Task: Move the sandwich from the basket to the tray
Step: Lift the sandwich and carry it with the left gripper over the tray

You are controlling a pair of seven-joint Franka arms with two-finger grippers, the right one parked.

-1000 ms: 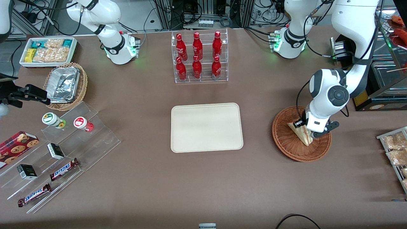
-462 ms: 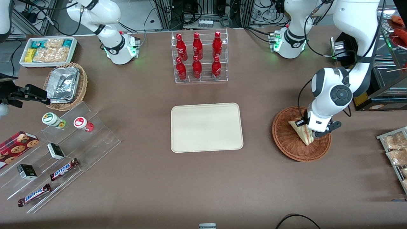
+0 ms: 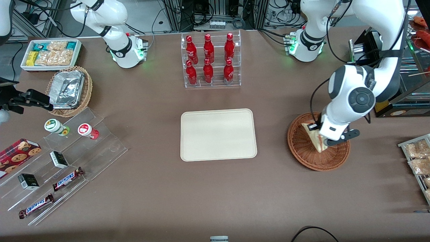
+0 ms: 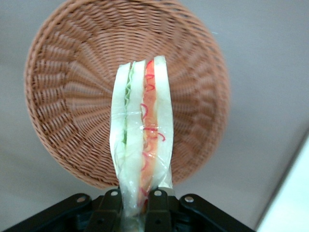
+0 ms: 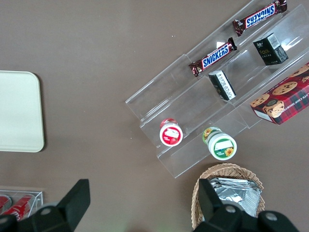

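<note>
Jaws pinching the sandwich by one end, gripper hanging low over the basket toward the working arm's end of the desk. Seen from the front: sandwich sitting tilted, one corner pointing up, its lower tip reaching down toward the basket's weave, contact there impossible to tell. Lying well apart from the basket, near the desk's middle, the tray, bare and cream-beige. Standing farther from the camera than the tray, a clear rack of red bottles. Resting toward the parked arm's end, a tan wicker basket with foil trays and stepped clear shelves with snack bars. Seen from the left wrist: gripper clamping the wedge's narrow end between two black fingers, sandwich stretching away edge-on, showing green filling beside one slice and red beside the other, under clear wrap. Spreading underneath it, the round reddish-brown basket on brown desk. Seen from the right wrist: rounded corner of the tray showing, beside the clear shelves holding two lidded cups.
</note>
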